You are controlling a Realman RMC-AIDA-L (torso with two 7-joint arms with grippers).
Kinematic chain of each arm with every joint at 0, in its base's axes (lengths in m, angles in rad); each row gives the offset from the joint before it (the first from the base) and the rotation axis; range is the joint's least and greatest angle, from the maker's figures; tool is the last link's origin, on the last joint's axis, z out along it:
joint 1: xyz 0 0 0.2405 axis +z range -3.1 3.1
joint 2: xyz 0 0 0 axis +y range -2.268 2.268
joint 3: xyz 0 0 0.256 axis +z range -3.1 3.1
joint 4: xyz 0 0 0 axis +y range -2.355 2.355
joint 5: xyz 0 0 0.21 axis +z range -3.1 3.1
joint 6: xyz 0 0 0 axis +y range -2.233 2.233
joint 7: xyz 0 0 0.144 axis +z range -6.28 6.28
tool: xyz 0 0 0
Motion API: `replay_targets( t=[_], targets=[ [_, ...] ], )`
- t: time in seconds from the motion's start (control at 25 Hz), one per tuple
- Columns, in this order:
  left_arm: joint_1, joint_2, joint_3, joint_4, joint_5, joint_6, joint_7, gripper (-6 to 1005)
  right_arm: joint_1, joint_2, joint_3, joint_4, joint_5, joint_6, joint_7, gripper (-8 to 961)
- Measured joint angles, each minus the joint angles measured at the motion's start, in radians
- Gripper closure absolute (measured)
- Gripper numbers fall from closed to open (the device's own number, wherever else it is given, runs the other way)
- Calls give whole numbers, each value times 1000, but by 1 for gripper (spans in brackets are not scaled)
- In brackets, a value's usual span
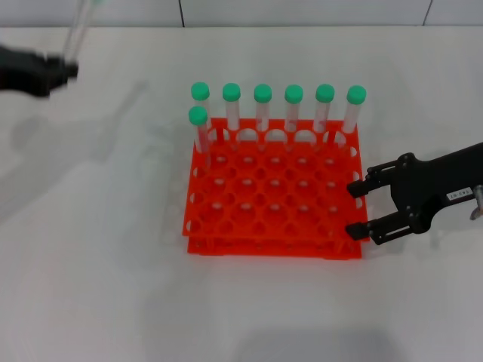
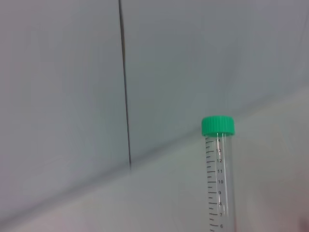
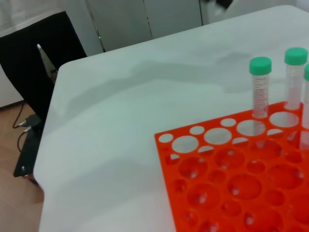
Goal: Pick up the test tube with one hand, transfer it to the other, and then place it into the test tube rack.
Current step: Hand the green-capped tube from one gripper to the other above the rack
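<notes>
My left gripper [image 1: 64,68] is raised at the far left and shut on the test tube [image 1: 78,30]. The tube is clear and tilts upward out of the head view. The left wrist view shows the tube [image 2: 219,179] upright with its green cap on top. The orange-red test tube rack [image 1: 272,226] stands at the table's middle. My right gripper [image 1: 355,209], black with a white label, is open, with its fingertips just beside the rack's right edge. The right wrist view shows the rack [image 3: 227,183] from close up.
Several green-capped tubes [image 1: 262,105] stand in the rack's back row, and one more [image 1: 199,128] stands in the second row at the left. The other holes are empty. A black chair [image 3: 38,63] stands beyond the table's edge.
</notes>
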Motion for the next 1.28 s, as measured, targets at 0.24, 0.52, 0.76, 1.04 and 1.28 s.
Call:
replay_targets(
  t=[0.24, 0.52, 0.76, 1.04, 1.28],
  targets=[
    [73, 2, -5, -80, -377, -82, 269, 805, -5, 13, 0, 0, -1, -6, -2, 230],
    [7, 39, -10, -303, -595, 27, 473, 805, -9, 26, 0, -2, 0, -6, -15, 230],
    [-163, 118, -18, -588, -597, 162, 533, 805, -4, 35, 0, -2, 0, -5, -23, 230],
    [-305, 156, -6, -758, -469, 237, 577, 805, -3, 38, 0, -4, 0, -4, -29, 230],
    [-336, 145, 2, -761, -362, 253, 579, 805, -2, 39, 0, -5, 1, 1, -38, 230]
  ],
)
